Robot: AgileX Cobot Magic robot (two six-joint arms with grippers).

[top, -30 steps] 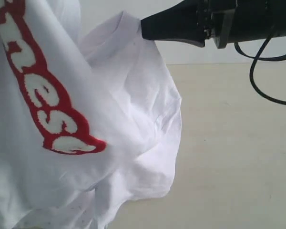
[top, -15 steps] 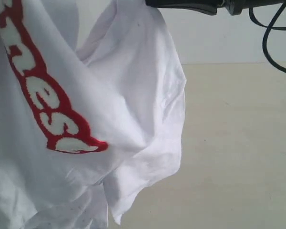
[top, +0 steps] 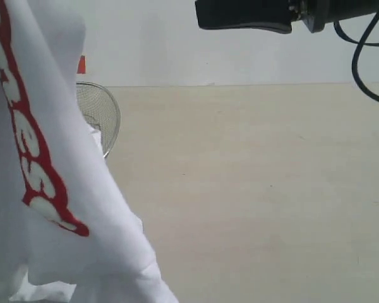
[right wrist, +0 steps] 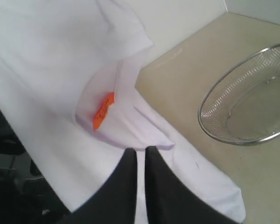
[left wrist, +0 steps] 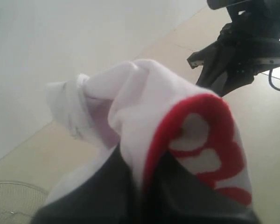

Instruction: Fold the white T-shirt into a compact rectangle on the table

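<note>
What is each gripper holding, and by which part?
The left gripper pinches the white T-shirt at a bunched fold by the red lettering; the right gripper is shut, holding nothing.

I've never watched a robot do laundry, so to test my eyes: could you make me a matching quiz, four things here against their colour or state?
Things:
1. white T-shirt
2. neck tag
3. basket
4. right end effector

Descriptions:
a. orange
b. shut, holding nothing
c. hangs pinched in the left end effector
d. wire mesh, standing on the table

Pairs: 1-c, 2-a, 3-d, 4-b.
</note>
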